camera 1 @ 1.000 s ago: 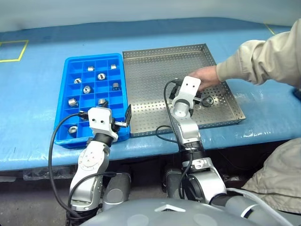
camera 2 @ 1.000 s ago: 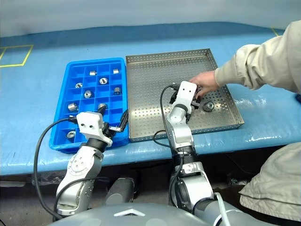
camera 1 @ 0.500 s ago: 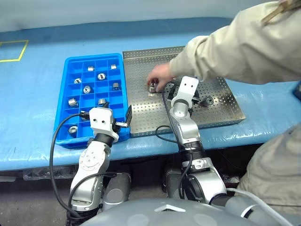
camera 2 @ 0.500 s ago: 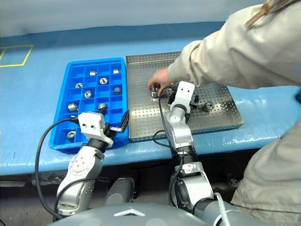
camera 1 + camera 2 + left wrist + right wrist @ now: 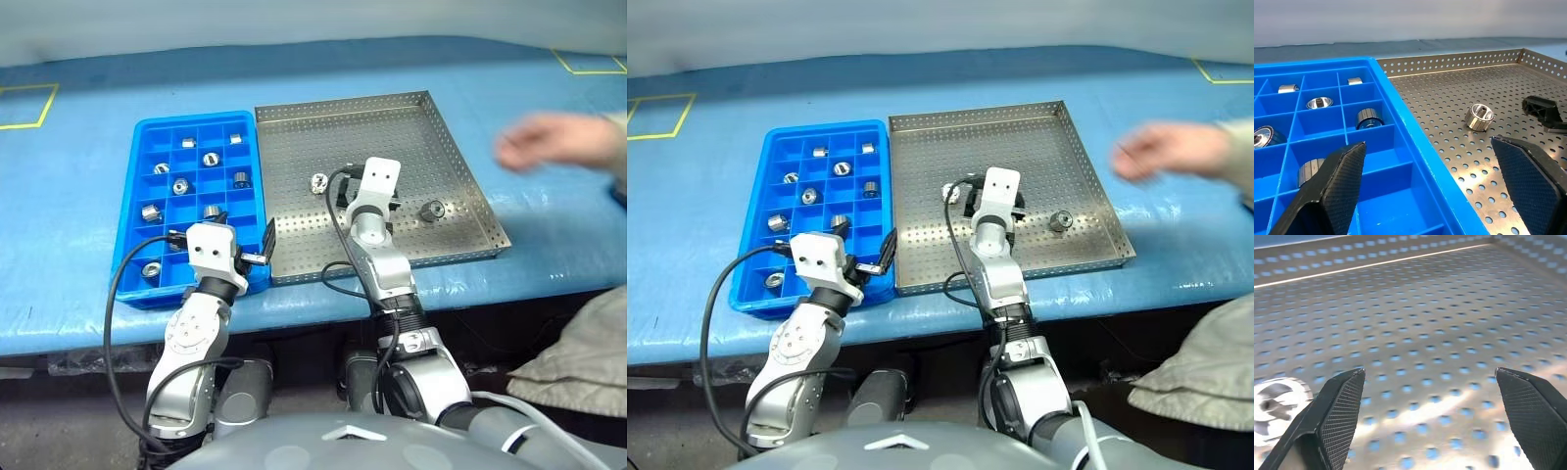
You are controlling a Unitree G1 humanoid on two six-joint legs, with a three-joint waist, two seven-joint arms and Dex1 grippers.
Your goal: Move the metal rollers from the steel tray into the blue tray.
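Rollers left in steel tray [image 5: 392, 127]: one [image 5: 319, 181] mid-frame, just left of right gripper [image 5: 364, 199]; another [image 5: 432, 209] to its right. Right fingers wide open, empty, nearest the left roller. Left gripper [image 5: 245, 235] open, empty, over blue tray [image 5: 137, 157].

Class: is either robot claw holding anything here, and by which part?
Nothing is held. The left claw and right claw both stand open, with nothing between their fingers.

Steel tray [image 5: 392, 137] silver-grey, dotted with holes. Blue tray [image 5: 147, 132] bright blue, square grid. Metal rollers [image 5: 318, 182] shiny silver. Desk [image 5: 78, 235] blue, yellow tape lines. End effector fingers [image 5: 1339, 178] black, cross-hatched.
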